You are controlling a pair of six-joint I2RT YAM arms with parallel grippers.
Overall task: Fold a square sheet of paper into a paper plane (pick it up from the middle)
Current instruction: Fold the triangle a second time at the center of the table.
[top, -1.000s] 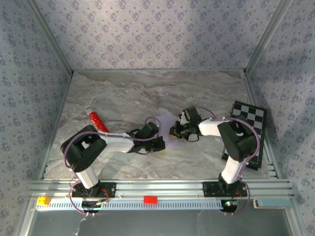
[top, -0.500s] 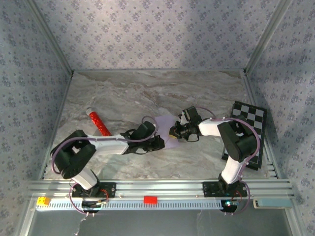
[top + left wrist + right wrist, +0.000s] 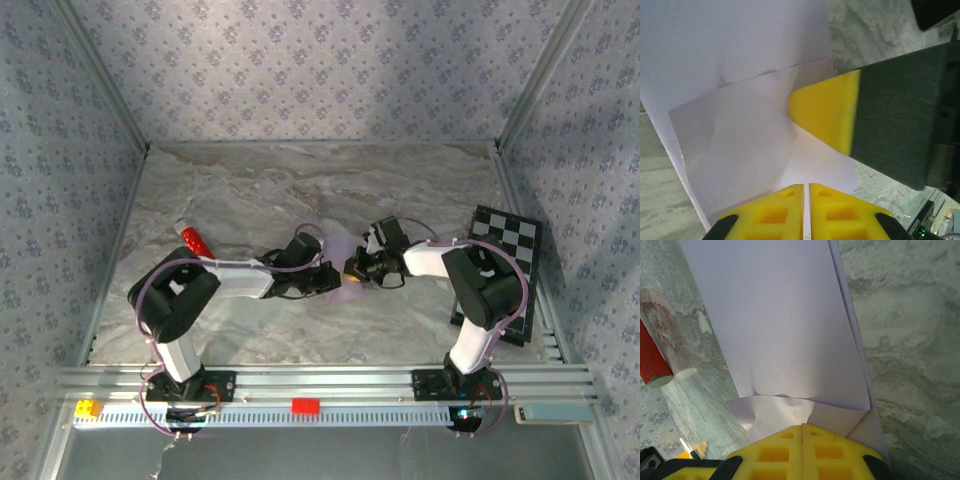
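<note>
Lilac sheet of paper [image 3: 780,315], partly folded, is laid mid-table [image 3: 250,190] between both arms. Left gripper [image 3: 806,187] is pressed together on one edge of it; right gripper [image 3: 802,427] is clamped on a creased fold. Red cylinder [image 3: 652,360] is noted at the left side of the table

Lilac floral walls [image 3: 320,70], marbled tabletop [image 3: 300,180]

The left hand [image 3: 328,276] has shifted toward the right hand [image 3: 353,268].
</note>
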